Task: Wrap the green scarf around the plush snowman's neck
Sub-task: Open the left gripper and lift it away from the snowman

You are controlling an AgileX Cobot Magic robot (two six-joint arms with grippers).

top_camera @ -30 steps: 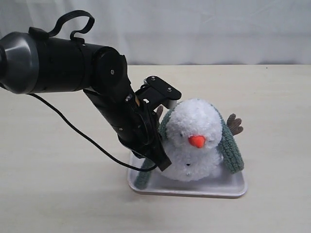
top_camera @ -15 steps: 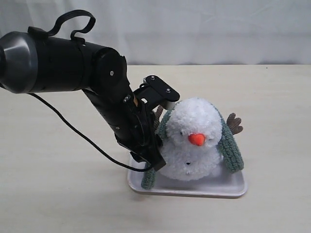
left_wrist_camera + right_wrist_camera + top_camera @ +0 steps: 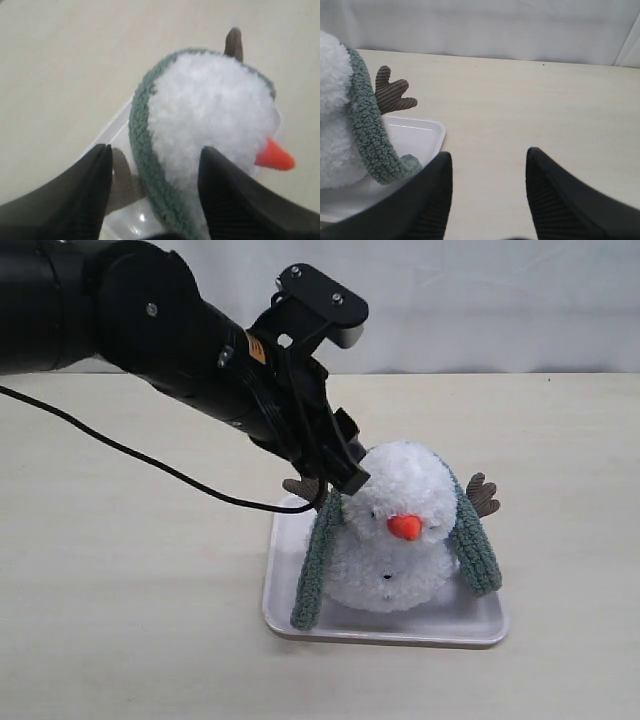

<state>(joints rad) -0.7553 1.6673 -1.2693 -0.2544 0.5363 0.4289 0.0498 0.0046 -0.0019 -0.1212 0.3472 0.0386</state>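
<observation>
On beige tabletop, white curtain behind, left gripper and right gripper partly open

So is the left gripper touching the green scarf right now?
Cannot tell. In the left wrist view the green scarf runs through the open left gripper, but no contact or gap shows plainly.

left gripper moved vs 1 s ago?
Yes. The left gripper has risen from low beside the tray's left rim to the height of the plush snowman's head.
</observation>
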